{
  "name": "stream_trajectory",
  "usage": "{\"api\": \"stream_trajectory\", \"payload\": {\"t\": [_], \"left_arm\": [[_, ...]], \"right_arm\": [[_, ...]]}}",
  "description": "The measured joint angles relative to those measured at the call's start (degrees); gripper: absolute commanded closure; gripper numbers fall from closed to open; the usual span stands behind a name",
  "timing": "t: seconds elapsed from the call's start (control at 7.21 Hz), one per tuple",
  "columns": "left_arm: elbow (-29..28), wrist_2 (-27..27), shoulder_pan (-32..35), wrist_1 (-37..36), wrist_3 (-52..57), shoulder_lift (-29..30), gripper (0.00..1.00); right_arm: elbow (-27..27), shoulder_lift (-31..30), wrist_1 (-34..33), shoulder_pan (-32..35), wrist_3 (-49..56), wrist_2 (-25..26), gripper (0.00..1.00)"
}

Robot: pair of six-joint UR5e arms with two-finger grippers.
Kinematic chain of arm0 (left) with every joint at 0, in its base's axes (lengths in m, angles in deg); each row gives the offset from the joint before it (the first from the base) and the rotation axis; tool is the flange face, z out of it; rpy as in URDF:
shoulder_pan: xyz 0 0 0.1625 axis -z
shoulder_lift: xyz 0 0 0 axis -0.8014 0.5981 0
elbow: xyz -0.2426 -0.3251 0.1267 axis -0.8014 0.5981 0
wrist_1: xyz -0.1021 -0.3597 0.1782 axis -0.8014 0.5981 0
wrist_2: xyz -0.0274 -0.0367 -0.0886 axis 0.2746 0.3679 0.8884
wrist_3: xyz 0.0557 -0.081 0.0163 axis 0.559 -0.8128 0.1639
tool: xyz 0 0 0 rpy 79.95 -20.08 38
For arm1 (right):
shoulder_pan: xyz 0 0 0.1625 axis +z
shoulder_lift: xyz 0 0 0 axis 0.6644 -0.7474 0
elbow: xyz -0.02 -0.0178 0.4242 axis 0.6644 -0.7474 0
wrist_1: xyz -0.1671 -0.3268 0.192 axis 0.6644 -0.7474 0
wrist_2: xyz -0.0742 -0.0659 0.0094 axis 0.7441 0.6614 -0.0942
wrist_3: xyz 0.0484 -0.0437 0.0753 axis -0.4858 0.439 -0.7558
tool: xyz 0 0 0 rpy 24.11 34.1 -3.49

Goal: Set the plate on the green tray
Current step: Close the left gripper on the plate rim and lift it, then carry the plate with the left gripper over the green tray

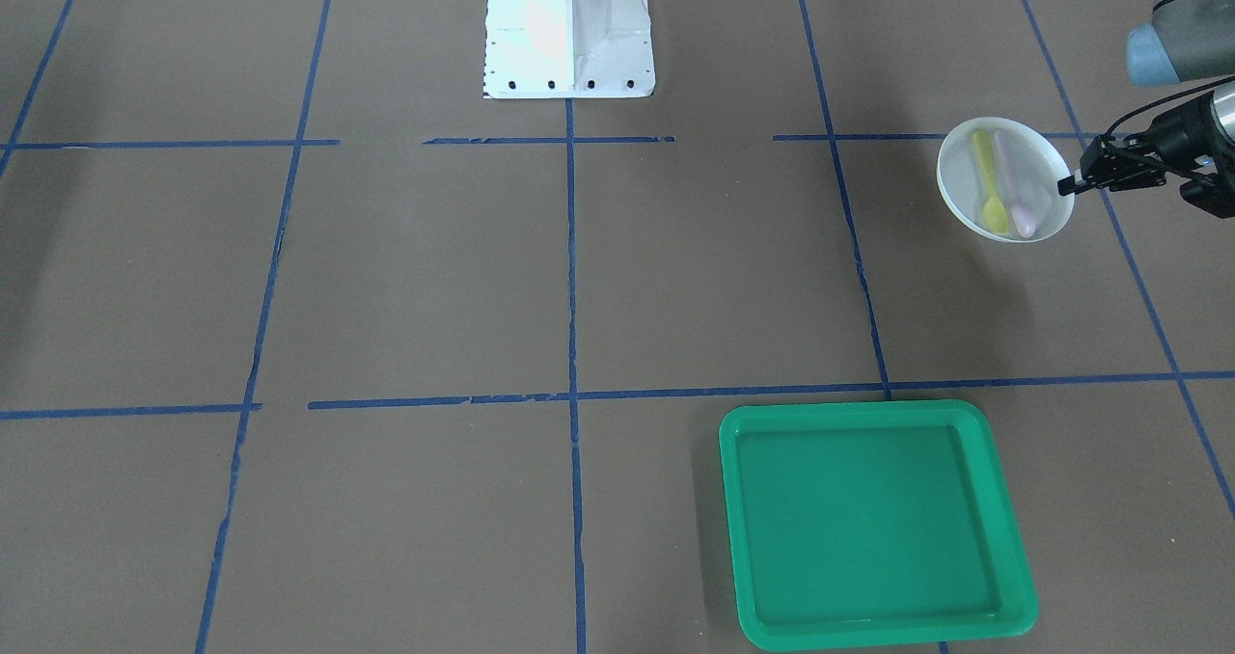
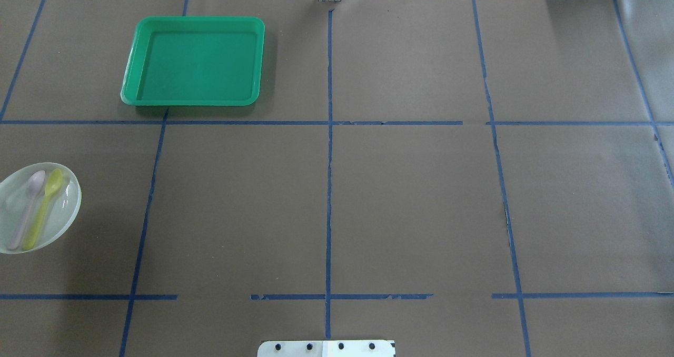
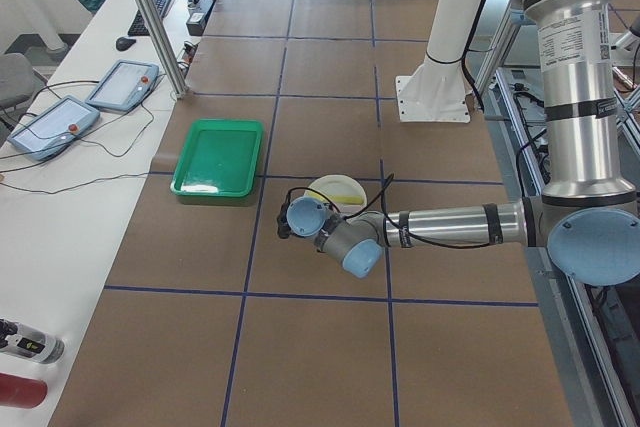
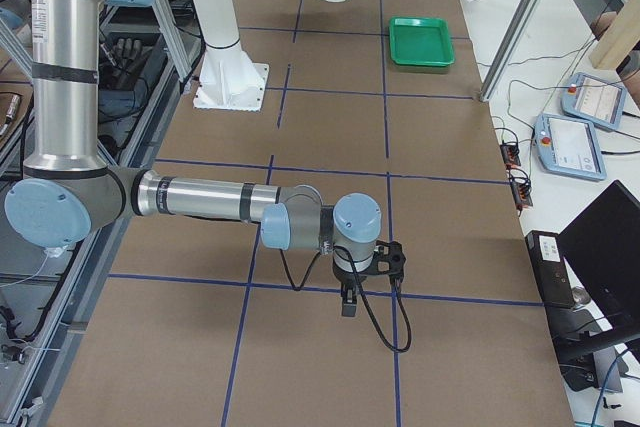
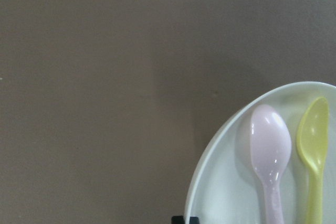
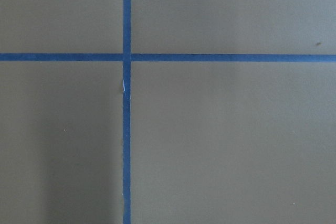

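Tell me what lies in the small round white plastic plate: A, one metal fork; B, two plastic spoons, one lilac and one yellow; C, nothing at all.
B: the small round white plastic plate holds a lilac plastic spoon and a yellow plastic spoon, lying side by side.
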Motion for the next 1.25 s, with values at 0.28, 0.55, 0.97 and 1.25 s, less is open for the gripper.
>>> {"api": "stream_trajectory", "payload": {"t": [0.28,0.55,0.97,1.25], "left_arm": [[-1.72,-0.20,0.78,-4.69,-3.15,7.74,1.00],[-8.13,-4.36,0.08,-7.10,-9.70,19.79,1.00],[-20.13,-10.80,-4.33,-7.21,-19.27,34.45,1.00],[-26.41,-12.50,-5.56,-4.64,-27.40,40.33,1.00]], "right_arm": [[0.01,0.00,-0.03,0.00,0.00,-0.01,0.00],[0.02,0.00,-0.02,0.00,0.00,-0.01,0.00],[0.02,0.00,-0.03,0.00,0.00,-0.01,0.00],[0.02,0.00,-0.04,0.00,0.00,-0.01,0.00]]}}
